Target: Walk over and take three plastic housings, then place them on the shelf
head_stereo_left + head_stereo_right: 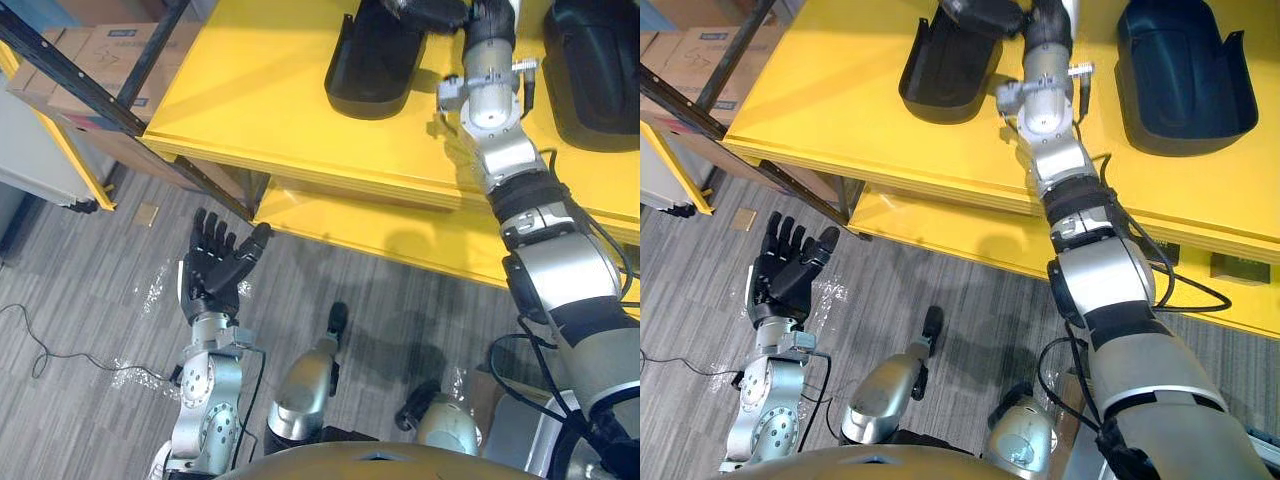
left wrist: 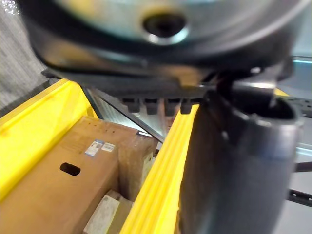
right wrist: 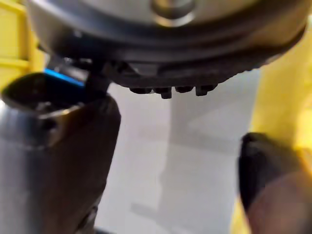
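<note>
Two black plastic housings stand on the yellow shelf [image 1: 260,110]: one [image 1: 368,62] at the middle, the other [image 1: 595,70] at the right. My right arm reaches up over the shelf, and my right hand [image 1: 985,14] lies at the top rim of the middle housing [image 1: 945,65]. In the right wrist view its fingers look straight, with the thumb [image 3: 58,161] beside them and nothing gripped. My left hand [image 1: 213,268] hangs open, fingers spread, over the grey floor in front of the shelf and holds nothing.
A lower yellow shelf board [image 1: 400,235] juts out under the top one. Cardboard boxes [image 1: 95,60] sit at the far left behind a black diagonal brace [image 1: 75,72]. Another brown box [image 2: 63,190] lies between yellow rails in the left wrist view.
</note>
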Controlling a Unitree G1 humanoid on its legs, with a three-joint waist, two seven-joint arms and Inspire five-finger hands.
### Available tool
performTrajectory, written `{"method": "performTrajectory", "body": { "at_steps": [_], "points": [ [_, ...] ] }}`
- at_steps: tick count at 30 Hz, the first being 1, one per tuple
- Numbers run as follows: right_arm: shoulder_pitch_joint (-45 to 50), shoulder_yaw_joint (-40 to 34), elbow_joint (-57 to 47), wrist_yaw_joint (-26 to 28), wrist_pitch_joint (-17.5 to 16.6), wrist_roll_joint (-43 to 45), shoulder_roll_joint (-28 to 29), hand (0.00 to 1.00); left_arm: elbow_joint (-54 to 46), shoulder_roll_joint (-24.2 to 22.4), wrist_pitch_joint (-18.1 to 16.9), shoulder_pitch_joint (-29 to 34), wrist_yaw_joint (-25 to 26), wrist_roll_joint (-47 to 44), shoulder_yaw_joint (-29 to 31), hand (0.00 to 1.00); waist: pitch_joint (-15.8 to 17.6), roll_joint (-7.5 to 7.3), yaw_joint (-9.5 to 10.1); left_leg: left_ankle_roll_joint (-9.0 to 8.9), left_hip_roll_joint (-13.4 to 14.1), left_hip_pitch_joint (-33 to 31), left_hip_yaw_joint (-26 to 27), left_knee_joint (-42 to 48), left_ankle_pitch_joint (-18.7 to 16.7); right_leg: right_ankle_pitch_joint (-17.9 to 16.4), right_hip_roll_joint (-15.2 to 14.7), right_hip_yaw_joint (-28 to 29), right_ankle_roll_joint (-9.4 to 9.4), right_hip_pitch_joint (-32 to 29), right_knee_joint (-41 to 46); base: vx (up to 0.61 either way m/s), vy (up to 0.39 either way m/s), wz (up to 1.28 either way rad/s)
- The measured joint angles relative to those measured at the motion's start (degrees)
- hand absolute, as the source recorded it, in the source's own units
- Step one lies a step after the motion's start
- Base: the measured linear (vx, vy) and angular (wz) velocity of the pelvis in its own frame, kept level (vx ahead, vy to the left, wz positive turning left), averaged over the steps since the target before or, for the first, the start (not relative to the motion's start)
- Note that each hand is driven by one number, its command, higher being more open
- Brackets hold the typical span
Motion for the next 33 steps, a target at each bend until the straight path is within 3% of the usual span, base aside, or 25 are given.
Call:
{"method": "performTrajectory", "body": {
  "at_steps": [5,8,12,15,22,33],
  "points": [
    [6.2,-2.9,-19.6,3.5,-0.5,-0.3,-4.9,1.0,-0.3,-0.1,-0.1,0.9,-0.9,0.0,4.3,1.0,-0.1,-1.2,-0.92,0.41,0.2,2.2,1.4,0.0,-1.1,2.0,1.1,0.5,0.59,3.3,-4.2,0.01,0.002,-0.13],
    [12.7,-8.3,-25.8,5.8,2.4,4.0,-9.1,1.0,-1.5,0.0,-0.3,3.2,-1.9,-0.2,6.7,1.0,-1.0,-2.98,-2.49,0.8,0.7,2.2,3.0,0.0,-1.5,4.3,2.2,1.9,0.83,3.5,-7.6,-0.01,0.018,-0.27],
    [22.4,-15.0,-25.5,7.6,10.4,8.8,-13.8,1.0,-1.5,0.3,-0.4,4.5,-2.2,-0.1,6.6,1.0,-2.2,-5.26,-4.78,1.28,0.7,2.3,5.3,-0.1,-2.0,7.6,3.1,3.6,1.32,4.3,-12.2,0.0,0.021,-0.26],
    [26.3,-16.2,-25.1,9.6,13.6,10.2,-15.3,1.0,-1.5,0.4,-0.4,3.9,-2.5,0.2,6.5,1.0,-2.5,-5.68,-6.35,1.33,0.8,2.4,6.6,-0.1,-2.0,9.7,3.8,4.8,1.6,5.1,-14.8,0.01,-0.007,-0.23],
    [29.2,-16.9,-23.4,10.6,14.3,13.2,-15.3,1.0,-1.5,0.5,-0.4,3.5,-2.7,0.2,5.8,1.0,-4.4,-5.7,-6.82,1.24,1.7,2.6,7.5,-0.1,-2.1,11.0,4.8,5.7,1.34,5.2,-17.0,-0.03,-0.026,-0.09],
    [31.8,-18.5,-11.2,10.4,13.6,13.3,-15.3,1.0,-2.1,2.1,-0.1,3.5,-2.1,0.3,5.5,1.0,-5.8,-6.0,-6.21,1.71,0.9,1.4,6.3,-0.1,-1.7,12.0,4.6,4.6,1.4,5.5,-17.8,0.0,-0.014,0.06]
  ]
}}
